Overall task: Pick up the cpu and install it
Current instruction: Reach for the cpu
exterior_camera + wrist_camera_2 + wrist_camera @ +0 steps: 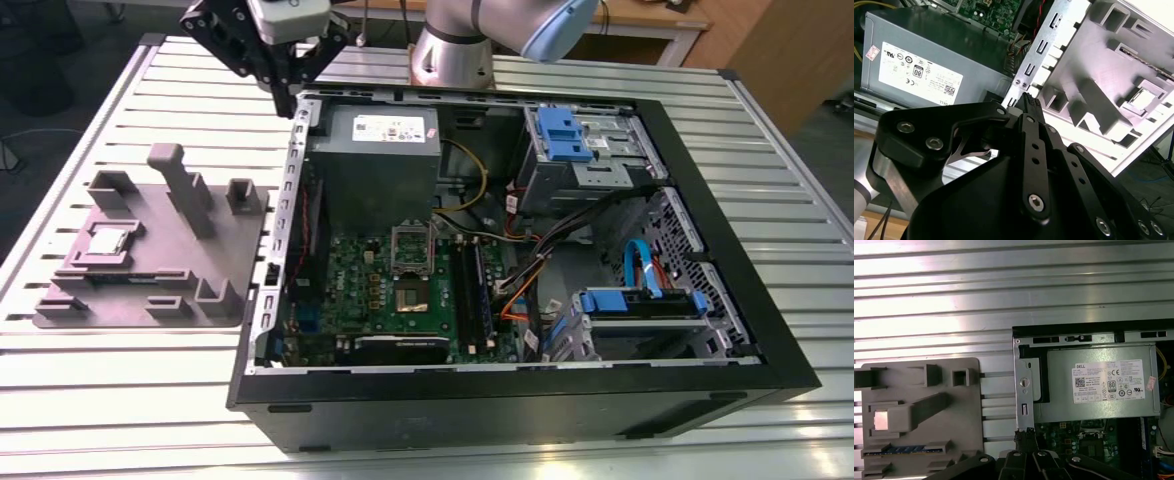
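Jaws closed tip to tip, gripping nothing, poised over the corner of the computer case (534,400) beside the power supply (376,140). From the exterior view's left: slatted bench (134,400), then a grey fixture tray (240,255), with the cpu (110,240) lying flat in a shallow pocket, well apart from the jaws. Further right, inside the case, a green motherboard (400,290) with its socket frame (411,238) apparently raised. Loose cables (527,285) just beyond.

Likely trouble:
- tall tray post (180,190) near the pocket, easy to clip on a descent
- thin chip with little edge to pinch, prone to tilting or slipping
- misaligned seating at the socket, apt to damage the contacts
- cables close enough to snag
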`<state>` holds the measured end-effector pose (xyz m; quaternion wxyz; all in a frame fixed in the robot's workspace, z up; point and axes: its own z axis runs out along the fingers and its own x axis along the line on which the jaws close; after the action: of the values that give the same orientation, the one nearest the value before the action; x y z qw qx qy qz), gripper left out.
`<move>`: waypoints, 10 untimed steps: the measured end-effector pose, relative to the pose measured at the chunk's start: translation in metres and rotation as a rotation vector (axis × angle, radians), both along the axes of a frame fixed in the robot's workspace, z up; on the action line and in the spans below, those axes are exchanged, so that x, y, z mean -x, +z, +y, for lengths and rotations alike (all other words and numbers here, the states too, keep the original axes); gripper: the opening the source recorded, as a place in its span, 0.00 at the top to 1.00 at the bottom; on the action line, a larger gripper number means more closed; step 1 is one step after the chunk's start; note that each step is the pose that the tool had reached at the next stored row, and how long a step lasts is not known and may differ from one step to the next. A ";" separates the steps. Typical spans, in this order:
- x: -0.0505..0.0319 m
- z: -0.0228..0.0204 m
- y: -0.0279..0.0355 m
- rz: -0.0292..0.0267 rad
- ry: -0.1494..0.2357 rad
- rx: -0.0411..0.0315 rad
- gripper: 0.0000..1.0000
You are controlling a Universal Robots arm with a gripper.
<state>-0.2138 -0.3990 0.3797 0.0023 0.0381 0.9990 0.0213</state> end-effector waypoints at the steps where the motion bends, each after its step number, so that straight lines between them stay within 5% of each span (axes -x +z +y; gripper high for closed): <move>1: 0.0004 0.0000 0.0000 0.0000 0.000 0.0000 0.90; 10: 0.0043 0.0000 -0.0001 -0.0001 0.000 -0.0001 0.90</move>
<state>-0.2181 -0.3990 0.3796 0.0023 0.0381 0.9990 0.0213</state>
